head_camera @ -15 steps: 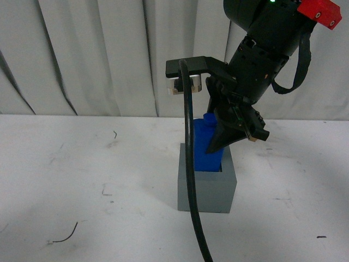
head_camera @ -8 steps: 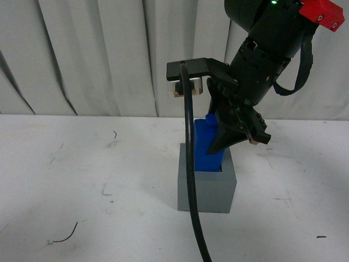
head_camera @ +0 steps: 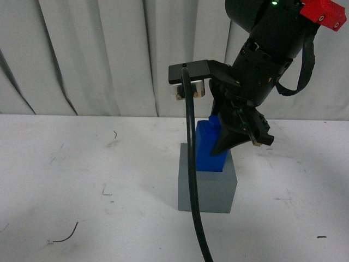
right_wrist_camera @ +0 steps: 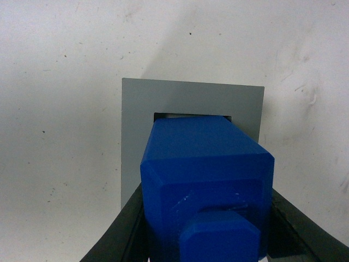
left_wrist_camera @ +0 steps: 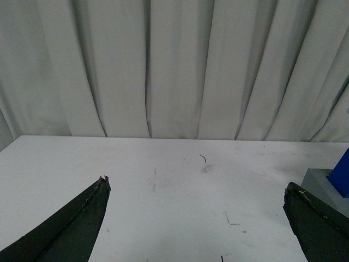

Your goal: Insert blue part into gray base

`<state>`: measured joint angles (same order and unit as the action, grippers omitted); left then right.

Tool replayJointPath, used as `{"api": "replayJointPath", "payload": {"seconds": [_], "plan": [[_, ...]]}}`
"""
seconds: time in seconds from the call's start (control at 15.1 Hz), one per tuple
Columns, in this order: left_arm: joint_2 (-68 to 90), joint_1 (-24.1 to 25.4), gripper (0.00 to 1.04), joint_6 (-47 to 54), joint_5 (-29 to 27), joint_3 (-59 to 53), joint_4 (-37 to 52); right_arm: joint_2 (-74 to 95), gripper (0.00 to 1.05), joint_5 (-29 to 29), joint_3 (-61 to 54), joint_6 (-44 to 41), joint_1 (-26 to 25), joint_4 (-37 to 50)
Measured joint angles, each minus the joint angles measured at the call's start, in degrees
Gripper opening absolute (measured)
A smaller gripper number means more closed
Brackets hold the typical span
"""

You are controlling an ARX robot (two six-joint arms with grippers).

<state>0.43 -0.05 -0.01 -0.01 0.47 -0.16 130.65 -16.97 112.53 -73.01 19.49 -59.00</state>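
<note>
The gray base (head_camera: 207, 191) stands on the white table in the middle of the front view. My right gripper (head_camera: 232, 139) is shut on the blue part (head_camera: 210, 147), which stands upright with its lower end in the recess of the gray base (right_wrist_camera: 136, 125). From the right wrist the blue part (right_wrist_camera: 207, 174) fills the lower middle of the view, its knob nearest the camera, with a dark finger on either side. My left gripper (left_wrist_camera: 196, 191) hangs open over bare table, its fingers (left_wrist_camera: 76, 224) far apart. At that view's edge show the gray base (left_wrist_camera: 319, 183) and the blue part (left_wrist_camera: 342, 174).
White curtains (head_camera: 98, 54) hang close behind the table. A black cable (head_camera: 192, 180) runs down in front of the base. Small dark scraps (head_camera: 65, 236) lie on the tabletop (head_camera: 82, 180) at the near left and near right.
The right gripper and the blue part have shifted slightly to the right, and the part now stands more upright over the base. The left gripper is only seen now.
</note>
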Motion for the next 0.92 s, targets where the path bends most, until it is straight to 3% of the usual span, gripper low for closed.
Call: {"api": "replayJointPath", "payload": {"seconds": [0.13,0.2,0.46,0.73,0.92], "plan": [[0.0,0.0,0.98,0.0,0.0,0.0,0.0,0.02,0.47,0.0,0.02,0.02,0.0,0.09],[0.0,0.0,0.98,0.0,0.0,0.0,0.0,0.02,0.53,0.02,0.02,0.04,0.0,0.09],[0.0,0.0,0.98,0.02,0.02,0.0,0.0,0.13,0.99,0.7,0.39,-0.04,-0.02,0.24],[0.0,0.0,0.98,0.0,0.02,0.0,0.0,0.11,0.98,-0.59,0.87,0.17,-0.04,0.96],[0.0,0.0,0.98,0.0,0.0,0.0,0.0,-4.83,0.98,-4.59,-2.16,3.43,-0.76,2.03]]}}
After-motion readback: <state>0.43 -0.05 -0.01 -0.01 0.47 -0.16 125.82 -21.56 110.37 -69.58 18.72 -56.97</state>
